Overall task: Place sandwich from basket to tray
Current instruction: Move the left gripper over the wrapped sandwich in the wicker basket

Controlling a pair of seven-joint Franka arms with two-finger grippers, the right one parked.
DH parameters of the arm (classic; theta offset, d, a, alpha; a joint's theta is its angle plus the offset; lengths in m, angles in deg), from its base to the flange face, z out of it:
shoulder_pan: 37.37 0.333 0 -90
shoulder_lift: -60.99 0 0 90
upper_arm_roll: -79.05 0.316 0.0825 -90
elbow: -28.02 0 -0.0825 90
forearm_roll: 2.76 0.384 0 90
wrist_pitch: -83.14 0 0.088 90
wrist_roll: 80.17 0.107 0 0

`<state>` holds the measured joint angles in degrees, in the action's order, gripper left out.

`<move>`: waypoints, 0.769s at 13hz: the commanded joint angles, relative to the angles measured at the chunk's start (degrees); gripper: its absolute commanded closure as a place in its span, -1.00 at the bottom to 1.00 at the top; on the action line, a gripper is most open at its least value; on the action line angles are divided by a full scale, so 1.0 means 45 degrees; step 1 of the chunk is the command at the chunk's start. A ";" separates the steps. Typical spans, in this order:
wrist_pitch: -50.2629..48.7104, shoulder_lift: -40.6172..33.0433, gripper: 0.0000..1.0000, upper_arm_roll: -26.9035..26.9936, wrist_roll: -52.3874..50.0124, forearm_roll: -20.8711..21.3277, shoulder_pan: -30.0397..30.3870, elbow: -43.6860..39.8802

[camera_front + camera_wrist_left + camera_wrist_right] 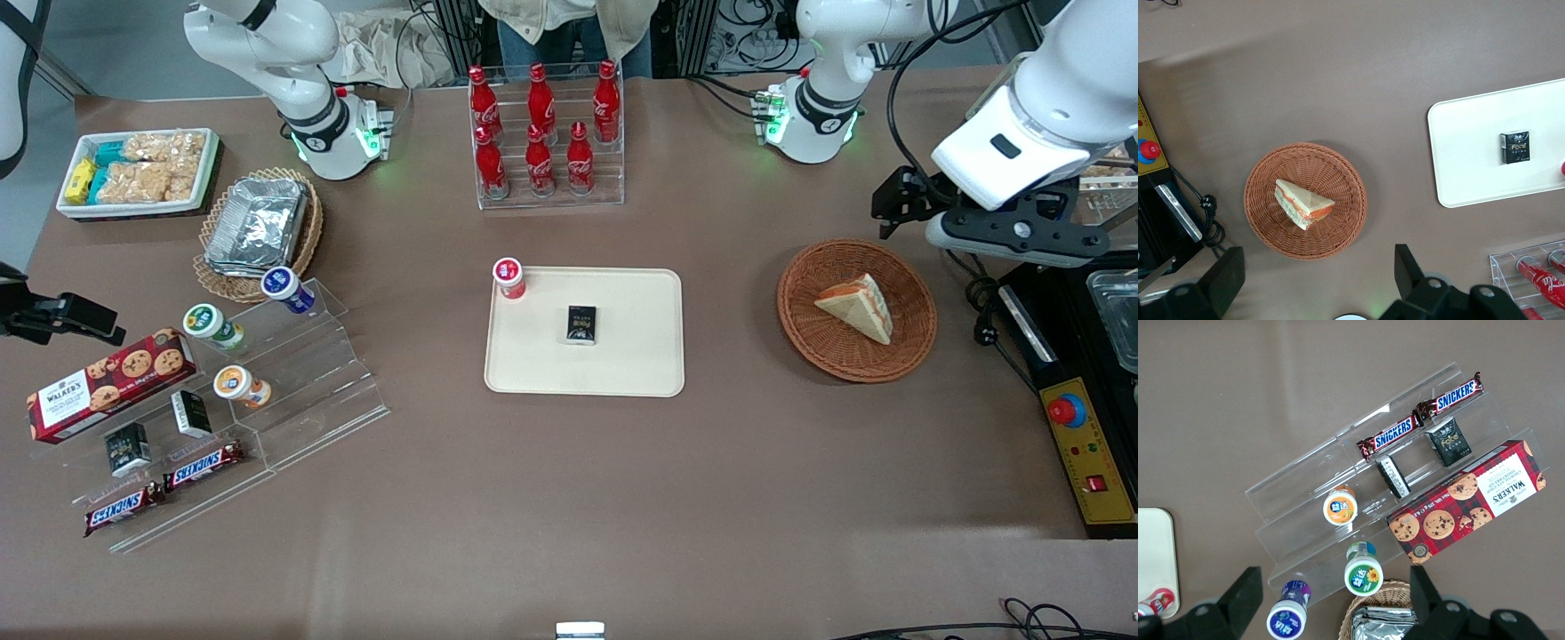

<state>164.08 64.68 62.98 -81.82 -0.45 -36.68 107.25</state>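
Left wrist view: gripper (1318, 280), fingers spread wide and empty, hangs above basket (1345, 227); it should descend squarely over the sandwich (1303, 203) before closing.

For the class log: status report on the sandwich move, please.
End effector open, above the table beside basket. Sandwich untouched in basket. Tray holds small black box; bare space remains.

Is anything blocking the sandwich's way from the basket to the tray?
Nothing visible. Bare table lies between the basket and the tray. On the tray a small black box and a red-capped bottle leave room. The open gripper hangs above, clear of the sandwich.
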 commanded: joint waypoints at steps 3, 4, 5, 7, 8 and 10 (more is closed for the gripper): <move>-0.0251 -0.0372 -1.00 0.0015 -0.0569 -0.0105 0.0002 0.0244; -0.0232 -0.0352 -1.00 0.0035 -0.0842 -0.0143 0.0060 0.0264; -0.0135 -0.0275 -1.00 0.0093 -0.0941 -0.0201 0.0119 0.0264; -0.0095 -0.0118 -1.00 0.0113 -0.1116 -0.0572 0.0644 0.0380; -0.0095 -0.0137 -1.00 0.0132 -0.1717 -0.0438 0.0705 0.0536; 0.0507 -0.0002 -1.00 0.0094 -0.4248 0.0632 0.0686 0.0791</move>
<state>164.17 64.72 63.94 -92.00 -0.57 -33.84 109.45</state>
